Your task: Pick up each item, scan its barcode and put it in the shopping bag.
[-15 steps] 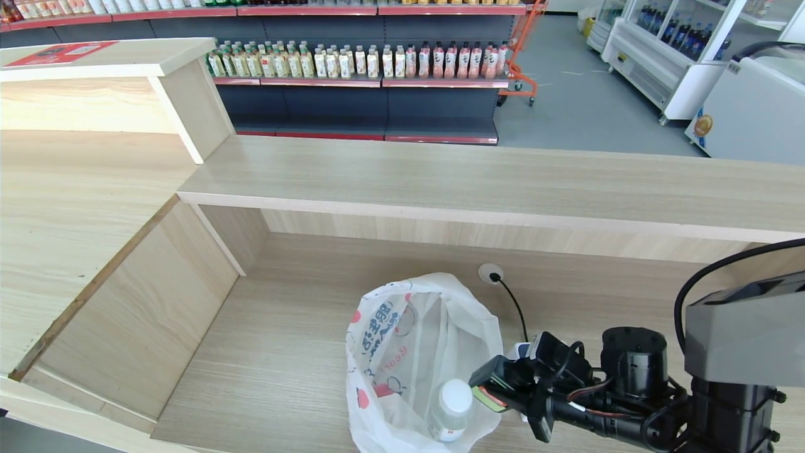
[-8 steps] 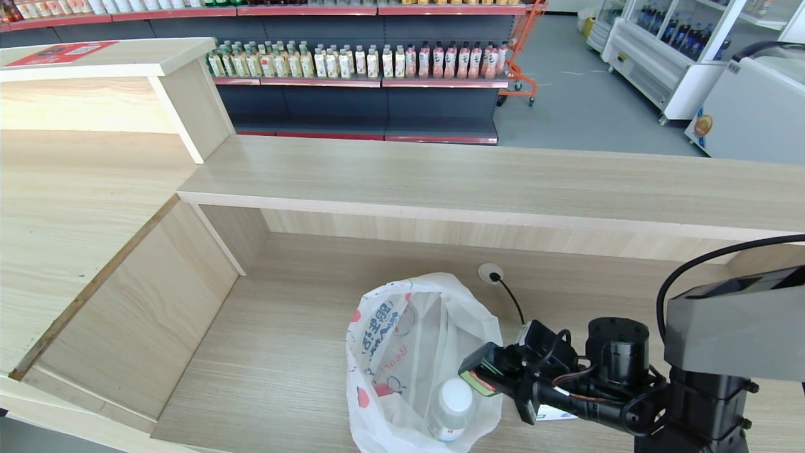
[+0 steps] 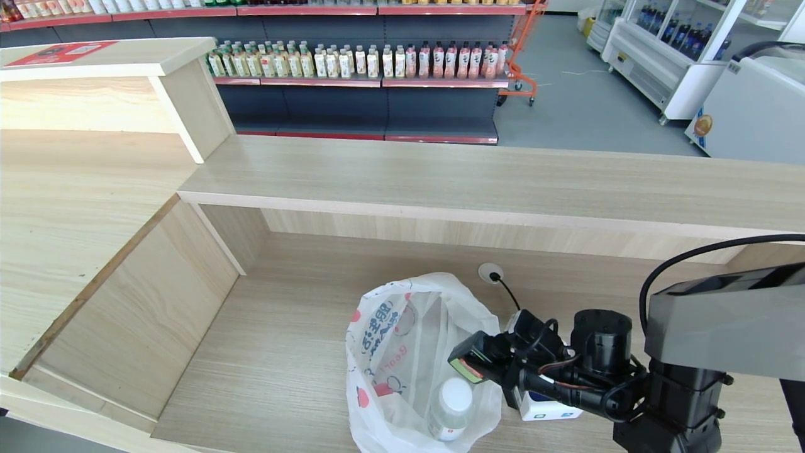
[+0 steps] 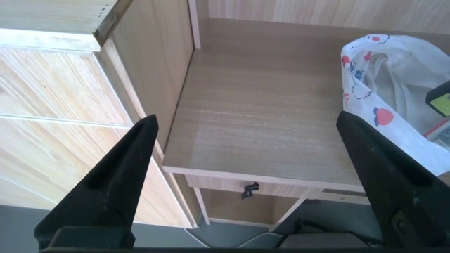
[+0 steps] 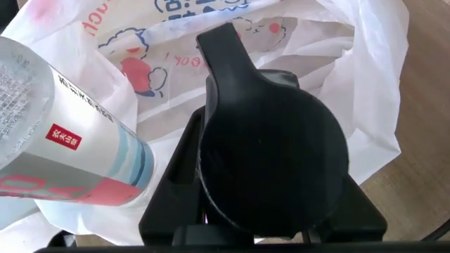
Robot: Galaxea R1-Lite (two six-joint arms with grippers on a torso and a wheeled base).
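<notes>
**Bottle stands in the bag; right arm shifts over its rim**

The clear bottle (image 3: 451,409) sits inside the white plastic shopping bag (image 3: 390,352). Its long axis is close to upright and its white cap points up out of the bag's mouth. The label shows pink and pale blue bands.

The right gripper (image 3: 497,371) hangs at the bag's right rim. Close before the right wrist camera is a black body, an item with a green and red label. That claw is clamped on it. The left gripper (image 4: 246,123) is off to the bag's left, its two prongs spread wide with nothing between them.

Over the last second the right arm has moved leftward toward the bag, uncovering a white-and-blue box (image 3: 546,409) lying just right of it. Bag and bottle have not shifted.

The bag rests on a pale wood-grain desk (image 3: 283,352). Just beyond the bag a black cable (image 3: 516,305) leaves a round grommet (image 3: 490,272), and farther back stands a raised counter (image 3: 478,176). Well beyond the bag are shop shelves (image 3: 358,63) of bottled drinks, an orange trolley (image 3: 522,56) and white freezers (image 3: 748,107).
</notes>
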